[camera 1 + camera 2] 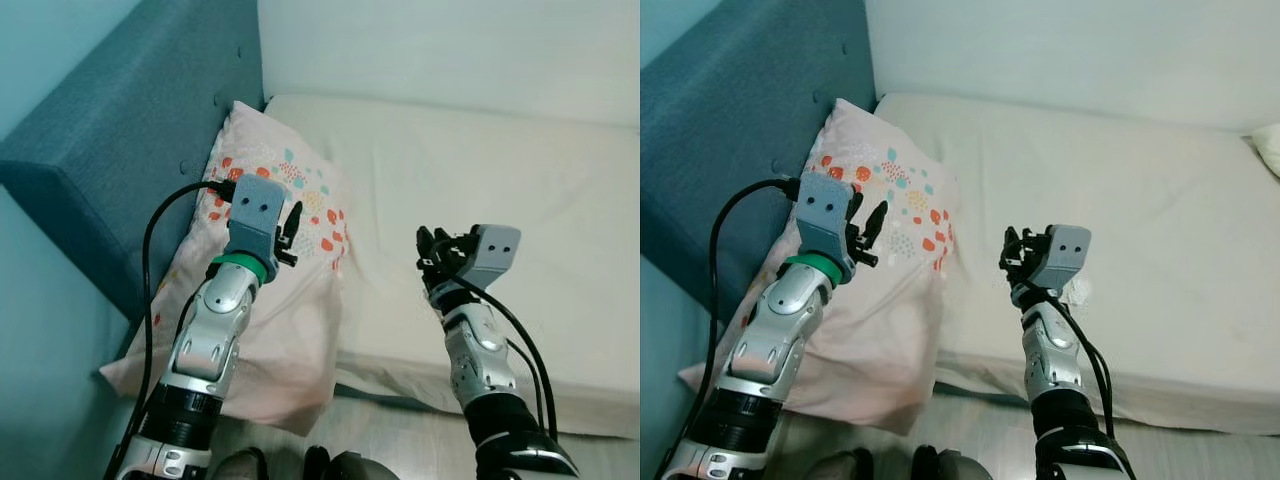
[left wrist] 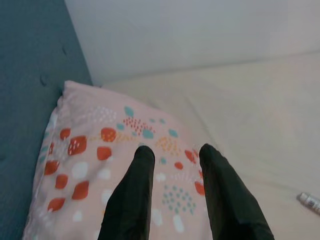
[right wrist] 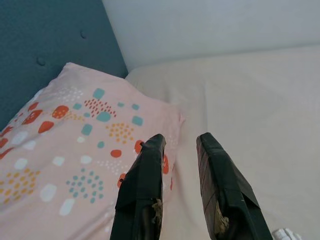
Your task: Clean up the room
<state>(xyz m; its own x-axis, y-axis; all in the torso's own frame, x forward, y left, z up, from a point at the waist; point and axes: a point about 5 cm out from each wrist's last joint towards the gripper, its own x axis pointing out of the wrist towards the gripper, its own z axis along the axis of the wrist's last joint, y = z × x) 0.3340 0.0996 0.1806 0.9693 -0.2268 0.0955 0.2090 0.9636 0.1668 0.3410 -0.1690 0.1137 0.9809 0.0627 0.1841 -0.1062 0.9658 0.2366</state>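
Pillow (image 1: 275, 290) lies along the blue headboard (image 1: 120, 150) on the bed (image 1: 500, 190), under the left gripper (image 1: 290, 232). Its fingers are apart and empty. Right gripper (image 1: 432, 252), also apart, hangs farther away.

The pillow (image 1: 270, 300) is pale pink, printed with red, teal, orange and white dots and small patches. It lies at the bed's (image 1: 480, 170) left end, its far corner up against the blue headboard (image 1: 130, 130) and its near end hanging over the mattress edge toward the floor. It is flat and a little rumpled. It lies below the left end effector (image 1: 292, 232), which hovers over its patterned middle with fingers apart, and to the left of the right end effector (image 1: 432, 250), whose fingers are also parted, near its right edge.
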